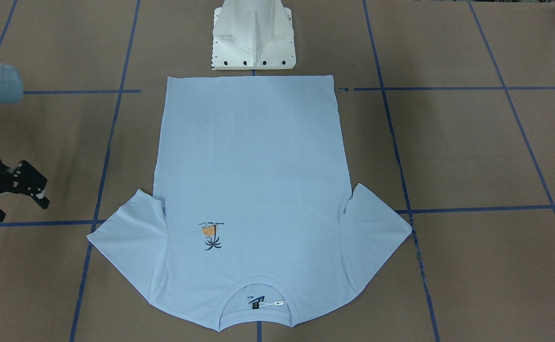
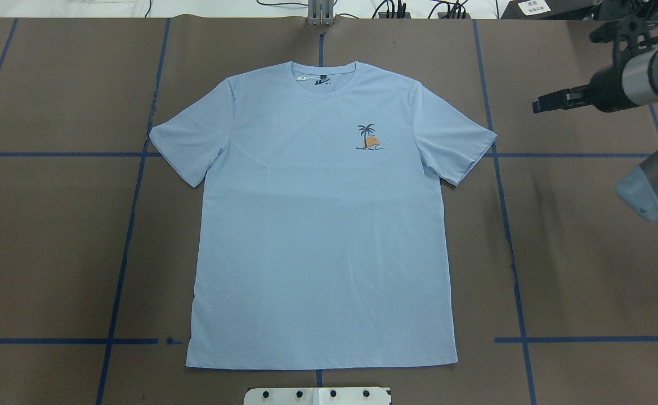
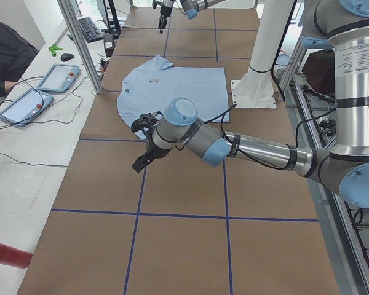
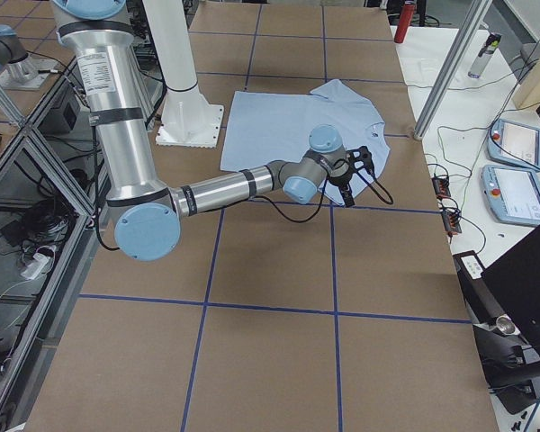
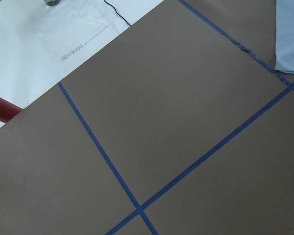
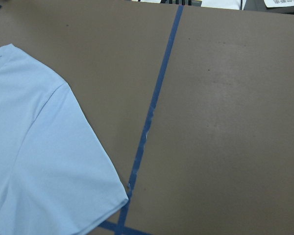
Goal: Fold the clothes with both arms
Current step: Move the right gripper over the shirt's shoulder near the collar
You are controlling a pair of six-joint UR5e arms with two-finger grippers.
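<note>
From front, right claw (image 1: 21, 210) spread, empty, near flat T-shirt (image 1: 253, 166); left claw (image 3: 141, 146) only in side view, cannot tell.

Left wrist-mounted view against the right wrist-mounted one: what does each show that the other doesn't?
Only the left wrist view shows much of the white bench past the table's edge. On it lies a clear plastic sheet, with a red cylinder at the frame's left border. Of the T-shirt it catches just one corner.

Only the right wrist view shows a whole short sleeve lying flat, its corner reaching a blue tape line.

Both show the brown table paper, blue tape lines and pale blue fabric.
</note>
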